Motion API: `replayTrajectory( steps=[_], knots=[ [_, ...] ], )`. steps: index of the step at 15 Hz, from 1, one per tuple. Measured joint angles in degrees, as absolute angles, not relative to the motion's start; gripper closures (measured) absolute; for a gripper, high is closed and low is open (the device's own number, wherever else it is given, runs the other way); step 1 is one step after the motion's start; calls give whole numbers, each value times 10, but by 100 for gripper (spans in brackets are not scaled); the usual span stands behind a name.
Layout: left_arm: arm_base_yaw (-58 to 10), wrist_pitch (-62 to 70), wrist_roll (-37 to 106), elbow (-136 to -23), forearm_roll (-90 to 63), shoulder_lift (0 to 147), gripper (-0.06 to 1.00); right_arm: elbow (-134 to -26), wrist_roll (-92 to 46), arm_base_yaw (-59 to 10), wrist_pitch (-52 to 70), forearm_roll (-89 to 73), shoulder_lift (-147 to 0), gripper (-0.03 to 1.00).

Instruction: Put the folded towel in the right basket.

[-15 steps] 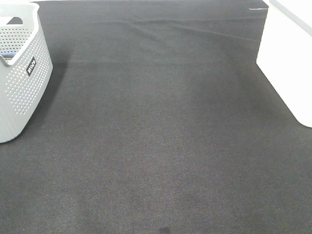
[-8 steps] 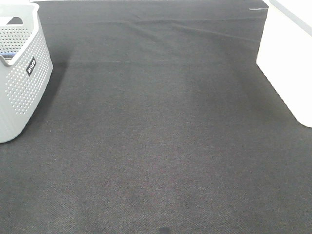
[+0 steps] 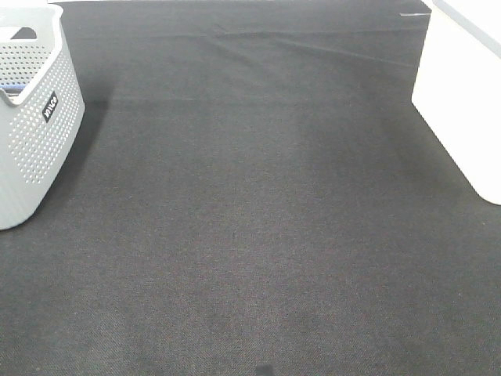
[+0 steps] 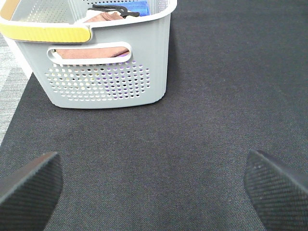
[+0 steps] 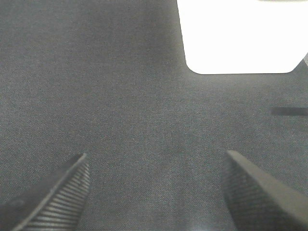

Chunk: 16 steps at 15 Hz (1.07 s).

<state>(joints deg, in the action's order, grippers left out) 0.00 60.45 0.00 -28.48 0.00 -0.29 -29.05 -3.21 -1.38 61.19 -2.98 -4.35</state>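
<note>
Exterior high view: the bench (image 3: 258, 219), covered in a dark woven cloth, fills nearly the whole frame, with faint creases running across the cloth near the top edge. At the right edge, upper half of the frame, stands a white basket (image 3: 462, 102); it is washed out by the light, so only its smooth side and rounded lower corner can be made out, and its inside cannot be seen. At the left edge, upper left of the frame, stands a grey perforated basket (image 3: 35, 133) with a small dark label on its side.

Left wrist view: the grey perforated basket (image 4: 103, 67) sits in the upper left of the frame, its rim partly yellow, with a handle slot in the near wall. Inside it lie folded cloths: a brownish-pink folded towel (image 4: 94, 52) shows through the handle slot and over the rim, a blue cloth (image 4: 137, 6) lies at the far end, and a black clothes hanger (image 4: 115, 9) rests on top. The left hand (image 4: 154, 185) is spread wide, its two dark ribbed fingertips at the lower corners of the frame with bare bench between them.

Right wrist view: the white basket (image 5: 240, 36) occupies the upper right of the frame. The right hand (image 5: 156, 192) is likewise spread wide and holds nothing.
</note>
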Motion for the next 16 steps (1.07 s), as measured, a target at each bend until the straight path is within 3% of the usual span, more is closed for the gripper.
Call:
replayTrajectory(
  steps=[16],
  knots=[
    [0,604,0,-285,0,-3,-3,-289,-32,-14,611,-30,3,25]
  ],
)
